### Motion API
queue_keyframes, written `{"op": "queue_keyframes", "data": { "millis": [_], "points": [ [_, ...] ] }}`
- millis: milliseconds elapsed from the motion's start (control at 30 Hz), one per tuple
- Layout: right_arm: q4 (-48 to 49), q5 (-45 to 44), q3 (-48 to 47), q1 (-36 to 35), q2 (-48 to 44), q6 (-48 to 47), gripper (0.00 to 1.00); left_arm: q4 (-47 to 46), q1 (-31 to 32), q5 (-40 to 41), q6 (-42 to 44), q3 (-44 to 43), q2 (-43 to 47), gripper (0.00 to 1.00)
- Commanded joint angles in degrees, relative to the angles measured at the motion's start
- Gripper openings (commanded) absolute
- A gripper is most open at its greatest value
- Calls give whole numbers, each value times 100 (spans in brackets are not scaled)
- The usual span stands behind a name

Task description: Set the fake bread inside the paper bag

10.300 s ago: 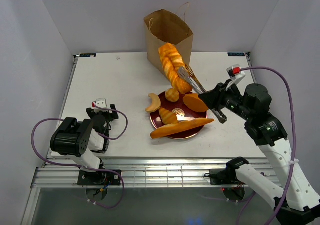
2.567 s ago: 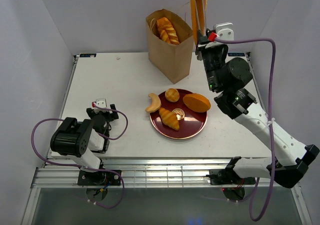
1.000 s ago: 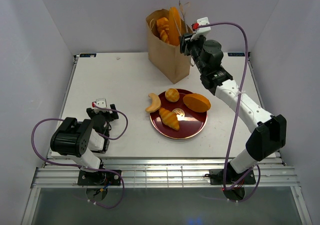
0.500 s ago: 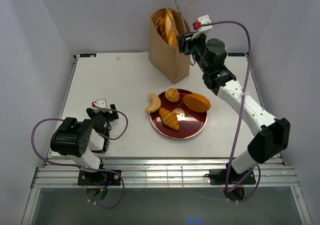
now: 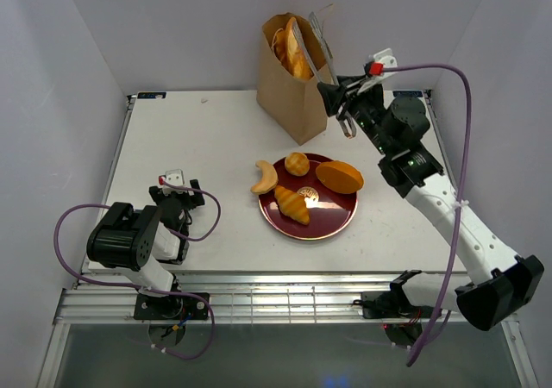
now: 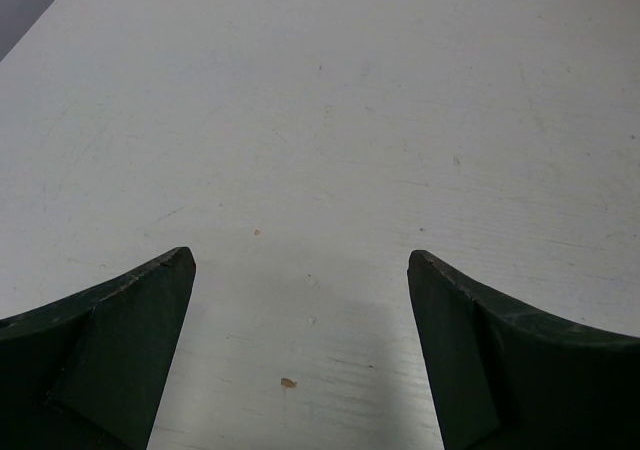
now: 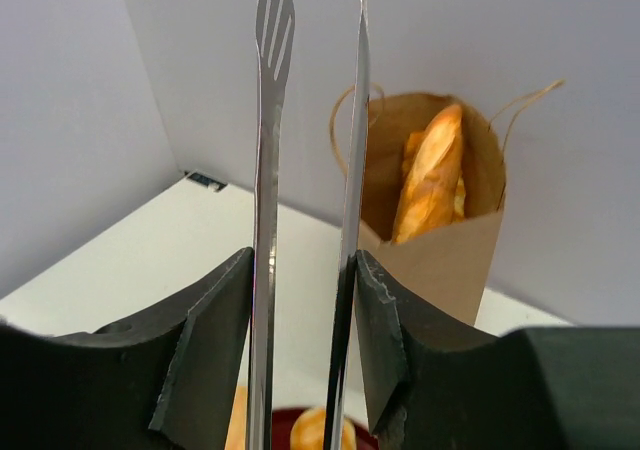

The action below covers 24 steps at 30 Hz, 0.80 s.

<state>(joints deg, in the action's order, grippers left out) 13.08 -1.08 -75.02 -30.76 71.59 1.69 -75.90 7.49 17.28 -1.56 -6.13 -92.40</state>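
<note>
The right gripper (image 5: 338,97) is sitting in the upper right of the overhead view, clenching a pair of metal tongs (image 5: 312,47) whose 2 blades are reaching up and left to the mouth of the paper bag (image 5: 293,103). In the right wrist view the dark fingers (image 7: 205,340) are pressing on both blades from outside, and the blades are standing slightly apart at their tips. The bag is standing upright at the back of the table (image 5: 198,138), in the upper centre of the frame, and a long loaf (image 7: 430,175) is leaning inside it with its top showing at the rim (more orange bread is crowding beside it, too jumbled to tell apart). Below the bag, a dark red plate (image 5: 332,220) is carrying 3 pieces: a croissant (image 5: 293,204), a round bun (image 5: 297,163) and an oval loaf (image 5: 339,178). 1 curved piece (image 5: 266,178) is lying over the plate's upper left edge. In the lower left, the left gripper (image 6: 300,260) is resting low over the white surface with its jaws spread wide, released.
</note>
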Motion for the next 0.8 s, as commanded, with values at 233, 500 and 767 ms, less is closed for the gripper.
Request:
{"op": "queue_keyframes", "data": {
  "millis": [233, 500, 767],
  "points": [
    [-490, 468, 2192, 26, -1892, 683, 50, -558, -19, -75, -72, -46, 108, 98],
    [-1202, 863, 3529, 26, -2712, 868, 51, -558, -19, -75, -72, -46, 99, 98],
    [-2387, 716, 3539, 18, -2475, 762, 52, -558, -28, -75, -72, -46, 99, 98]
  ]
}}
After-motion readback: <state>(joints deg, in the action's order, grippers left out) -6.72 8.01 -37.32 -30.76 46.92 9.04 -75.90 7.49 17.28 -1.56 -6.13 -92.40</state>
